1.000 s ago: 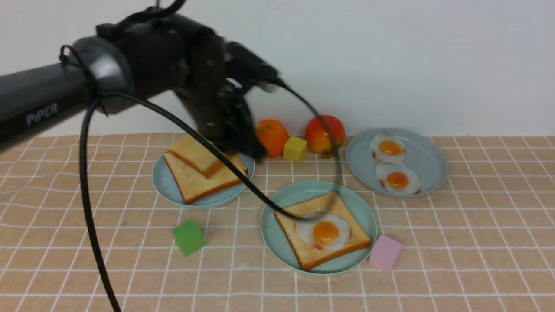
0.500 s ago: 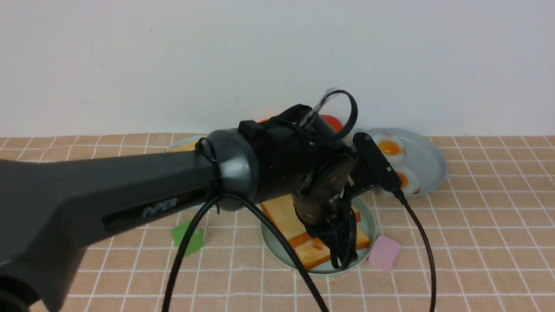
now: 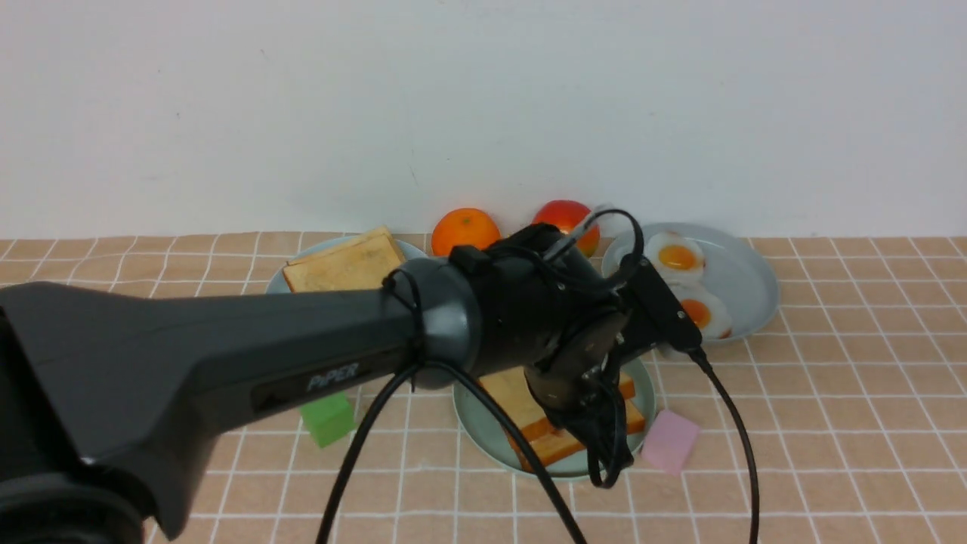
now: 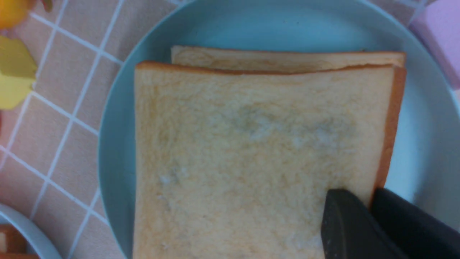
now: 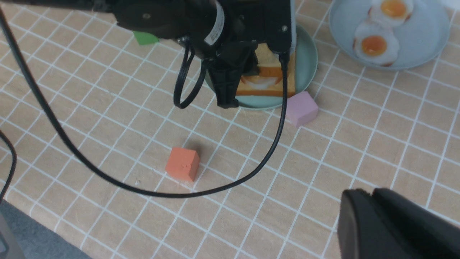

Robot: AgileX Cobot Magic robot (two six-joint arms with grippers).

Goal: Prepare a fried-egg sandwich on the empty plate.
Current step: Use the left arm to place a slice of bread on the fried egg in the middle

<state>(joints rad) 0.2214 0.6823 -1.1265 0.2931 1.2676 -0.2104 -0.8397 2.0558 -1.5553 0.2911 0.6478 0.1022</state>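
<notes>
Two-slice sandwich point(image 3: 505, 387), egg point(image 5: 265, 83) showing between, sits on mint plate point(image 3: 470, 414), mid-counter point(image 3: 831, 423). Left jaws pinch top slice point(image 4: 251, 151) at mid-edge. Right jaws nearly closed, empty, above counter. Left arm point(image 3: 227, 355) reads "PiPER".

A plain white wall point(image 3: 680, 113) rises behind the peach, white-gridded tablecloth point(image 3: 831, 453).

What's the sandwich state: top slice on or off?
On: top slice covers the bottom slice on the mint plate; egg shows between them.
</notes>
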